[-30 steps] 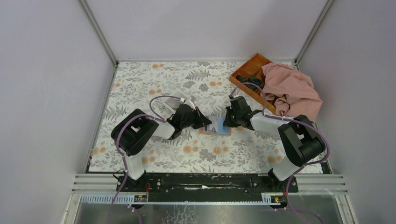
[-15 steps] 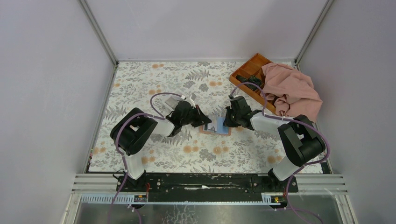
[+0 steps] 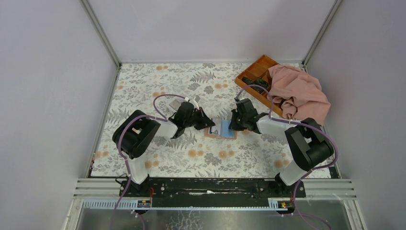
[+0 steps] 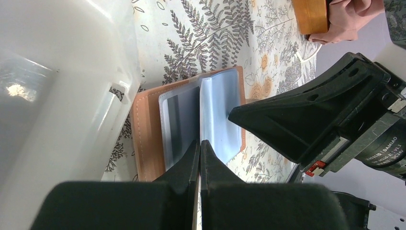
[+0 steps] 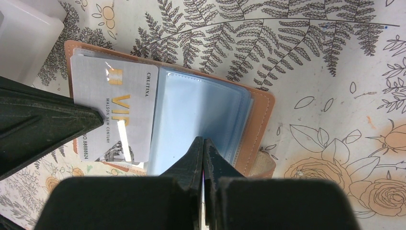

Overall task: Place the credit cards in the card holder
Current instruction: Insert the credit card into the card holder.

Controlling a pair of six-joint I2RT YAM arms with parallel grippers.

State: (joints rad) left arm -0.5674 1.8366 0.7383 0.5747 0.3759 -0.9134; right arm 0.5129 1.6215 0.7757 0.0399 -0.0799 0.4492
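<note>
Card holder [image 3: 220, 130] laid open at mid-bench between two arms.

A pale credit card [image 5: 115, 110] is seen on one leaf of the holder, apparently part-way under a clear sleeve. The left pincer [image 4: 199, 143] and right pincer [image 5: 203, 142] are each pressed together on a thin sleeve of the holder. The sleeve is best pinned flat by one tip while the card is nudged squarely inward, so that nothing buckles. The bench [image 3: 143, 86] is covered in floral print and walled in plain grey; an orange tray [image 3: 253, 72] and pink cloth [image 3: 299, 91] are set at its far right corner.
</note>
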